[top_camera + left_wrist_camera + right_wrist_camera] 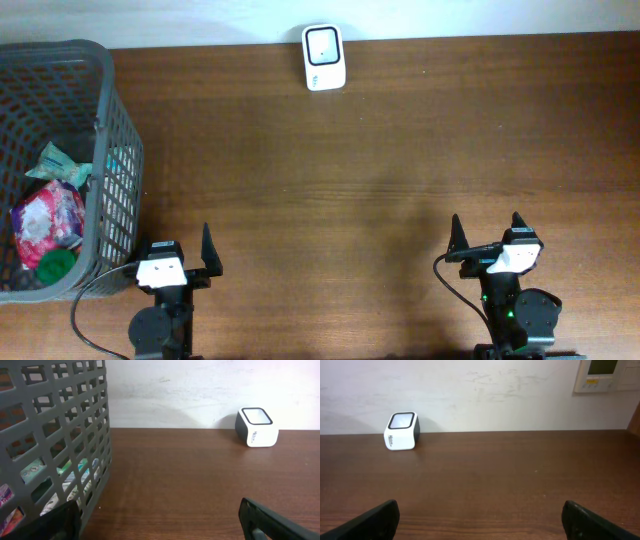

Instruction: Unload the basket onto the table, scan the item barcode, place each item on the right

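Now, left gripper (162, 529): I am seeing both jaws spread wide and carrying nothing, low over the near edge of the tabletop, just beside the basket's mesh side; I cannot tell whether one finger is touching it.
Right gripper (485, 522): I am seeing it wide as well, empty, hanging over bare wood well apart from everything else.
Items: I am finding them all inside the basket (108, 130) at the left end: a pink packet (45, 218), a teal wrapper (62, 163) and a green cap (57, 263). None is out yet, and I am not making out a barcode on any.
Scanner (324, 57): I am spotting it at the far edge against the wall, white with a pale, dark-framed window facing up, well apart from both arms.
Step in hand: I am judging this as the very start, a reach into the basket by the left arm.
Doing it well: I am planning to come in over the rim from above, not through the mesh, pinch one packet by a free edge, lift it clear of the rim, then turn the printed code toward the window. Crinkly film may bend the code, so I am expecting to have to present it flat.
Tabletop (380, 170): I am looking at dark brown wood grain with a soft sheen.
Room: I am seeing a scuffed white wall (495, 395) behind, with a control panel (602, 372) mounted at the upper right.
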